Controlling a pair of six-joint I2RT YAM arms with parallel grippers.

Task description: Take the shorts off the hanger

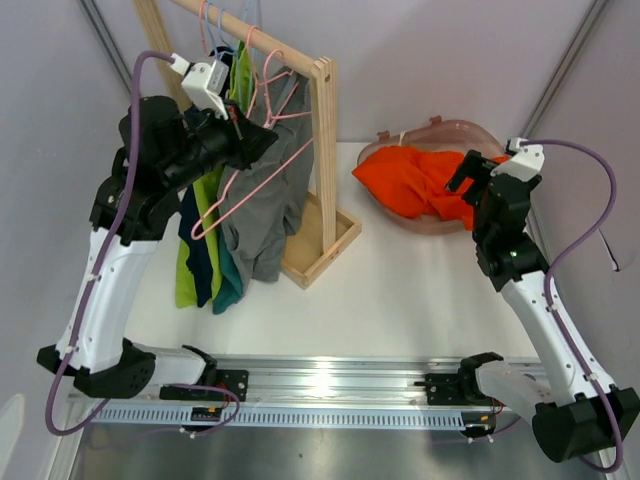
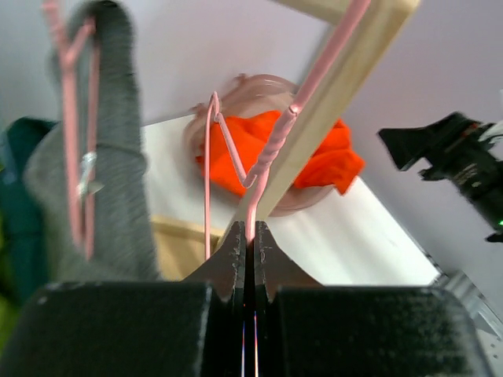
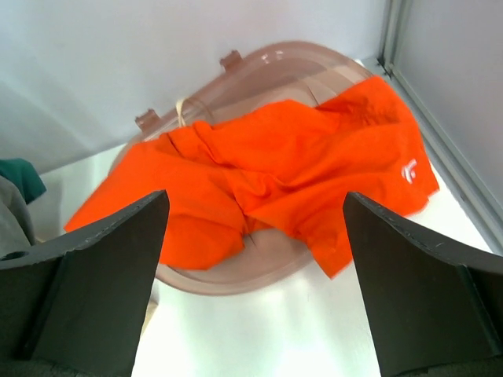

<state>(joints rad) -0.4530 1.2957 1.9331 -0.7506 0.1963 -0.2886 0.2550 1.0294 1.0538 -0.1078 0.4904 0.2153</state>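
Observation:
The orange shorts (image 1: 410, 180) (image 3: 267, 157) lie crumpled in a translucent pink basin (image 1: 470, 130). My right gripper (image 1: 468, 170) (image 3: 255, 200) hovers well above and in front of them, open, with nothing between its fingers. Grey shorts (image 1: 262, 210) (image 2: 118, 181) hang on a pink wire hanger (image 1: 250, 190) (image 2: 271, 157) at the wooden rack (image 1: 322, 150). My left gripper (image 1: 262, 140) (image 2: 250, 236) is shut on the wire of another, empty pink hanger below its twisted neck. Lime green shorts (image 1: 188, 280), teal shorts (image 1: 228, 285) and dark navy shorts (image 1: 198, 255) hang behind the left arm, partly hidden.
The rack's upright post (image 2: 354, 71) and its wooden base tray (image 1: 335, 245) stand between the two arms. The basin's rim (image 3: 291, 59) sits near the back right corner by the grey wall. White tabletop (image 1: 400, 290) lies in front of it.

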